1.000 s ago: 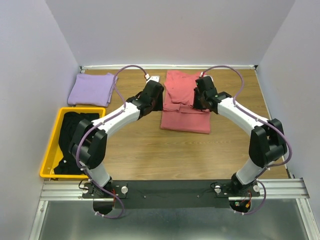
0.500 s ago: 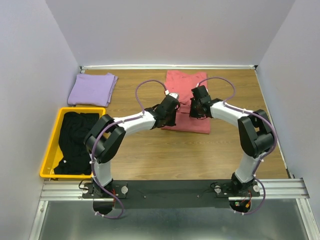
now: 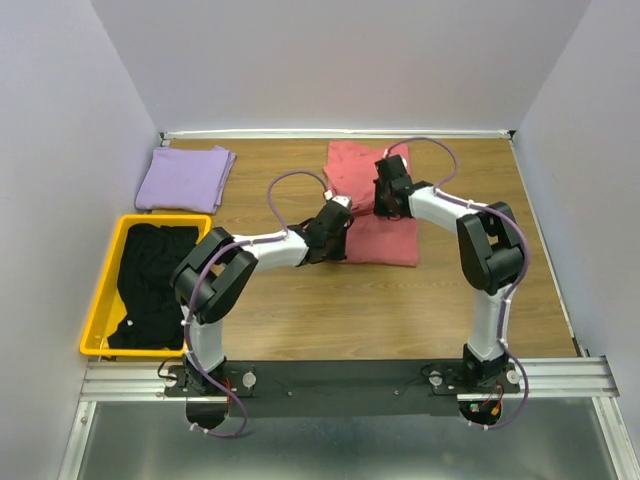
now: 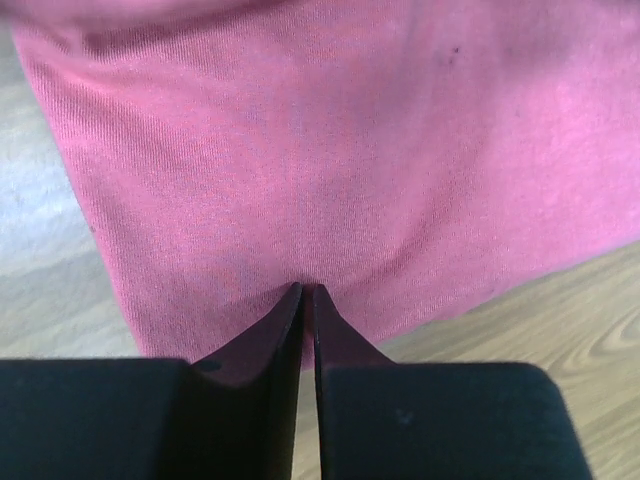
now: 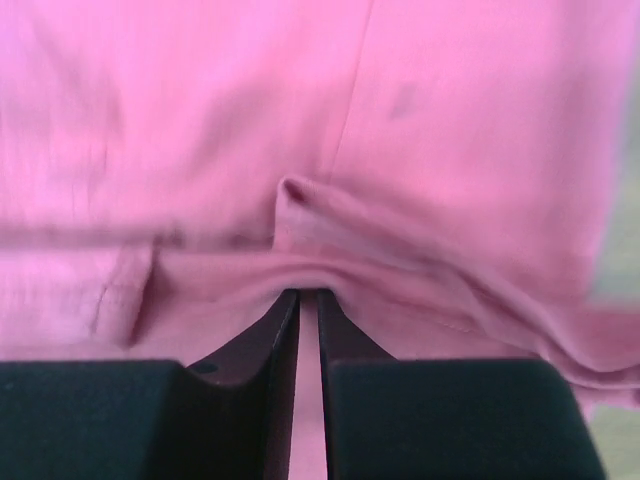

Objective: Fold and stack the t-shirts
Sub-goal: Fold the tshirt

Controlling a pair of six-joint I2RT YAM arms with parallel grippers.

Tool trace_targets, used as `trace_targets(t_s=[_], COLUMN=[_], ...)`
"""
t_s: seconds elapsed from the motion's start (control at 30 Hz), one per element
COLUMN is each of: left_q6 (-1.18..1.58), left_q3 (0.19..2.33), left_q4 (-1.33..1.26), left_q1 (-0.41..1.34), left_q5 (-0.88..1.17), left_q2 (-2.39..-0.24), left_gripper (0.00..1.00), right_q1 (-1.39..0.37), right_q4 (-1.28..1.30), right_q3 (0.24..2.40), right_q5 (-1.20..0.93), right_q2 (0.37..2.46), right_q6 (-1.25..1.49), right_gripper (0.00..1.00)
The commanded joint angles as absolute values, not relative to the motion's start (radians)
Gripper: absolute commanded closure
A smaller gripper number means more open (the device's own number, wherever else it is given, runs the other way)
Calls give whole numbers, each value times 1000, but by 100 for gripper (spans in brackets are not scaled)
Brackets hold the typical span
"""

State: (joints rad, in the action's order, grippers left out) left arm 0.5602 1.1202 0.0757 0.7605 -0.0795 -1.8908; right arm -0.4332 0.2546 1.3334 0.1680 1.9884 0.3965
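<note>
The salmon-pink t-shirt lies partly folded at the back middle of the table. My left gripper is shut, with its tips pressed on the shirt's near left edge; nothing shows between the jaws. My right gripper is shut over the shirt's middle, and a ridge of pink cloth is bunched just ahead of its tips. The lavender-purple t-shirt lies folded at the back left. Black t-shirts lie crumpled in the yellow bin.
The yellow bin stands at the left edge of the table. White walls close in the back and both sides. Bare wood lies between the pink shirt and the arm bases.
The left gripper has moved from the shirt's far left towards me, down to its near left edge. The right gripper came towards me over the shirt, then moved back towards the far side.
</note>
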Motion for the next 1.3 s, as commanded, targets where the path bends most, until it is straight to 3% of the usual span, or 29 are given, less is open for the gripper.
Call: trace_targets(t_s=[0.0, 0.17, 0.3, 0.5, 0.6, 0.67, 0.87, 1.03, 1.27], left_q6=[523, 515, 528, 551, 534, 520, 505, 485, 509], left_q3=[1005, 936, 936, 1041, 1087, 1143, 1262, 1374, 1362], left_q4=[225, 255, 284, 278, 239, 227, 134, 141, 124], left_q1=[762, 764, 764, 655, 609, 588, 503, 473, 405], left_q5=[-43, -28, -20, -5, -5, 27, 135, 117, 110], left_q2=[-1881, -1797, -1714, -1611, -1617, -1670, -1863, -2008, -2102], left_gripper=[84, 84, 78, 57, 54, 54, 69, 75, 79], right_q1=[-379, -321, -321, -298, -255, -235, -195, -144, -65], right_q4=[236, 259, 310, 307, 296, 252, 112, 11, -48], right_q3=[1484, 1676, 1756, 1567, 1479, 1387, 1203, 1129, 1160], right_q5=[255, 227, 158, 7, -141, -214, -466, -583, -607], right_q2=[2060, 2176, 2152, 1964, 1873, 1819, 1781, 1853, 2037], right_q6=[296, 224, 198, 271, 322, 344, 373, 391, 356], right_gripper=[80, 80, 78, 70, 68, 68, 68, 68, 68])
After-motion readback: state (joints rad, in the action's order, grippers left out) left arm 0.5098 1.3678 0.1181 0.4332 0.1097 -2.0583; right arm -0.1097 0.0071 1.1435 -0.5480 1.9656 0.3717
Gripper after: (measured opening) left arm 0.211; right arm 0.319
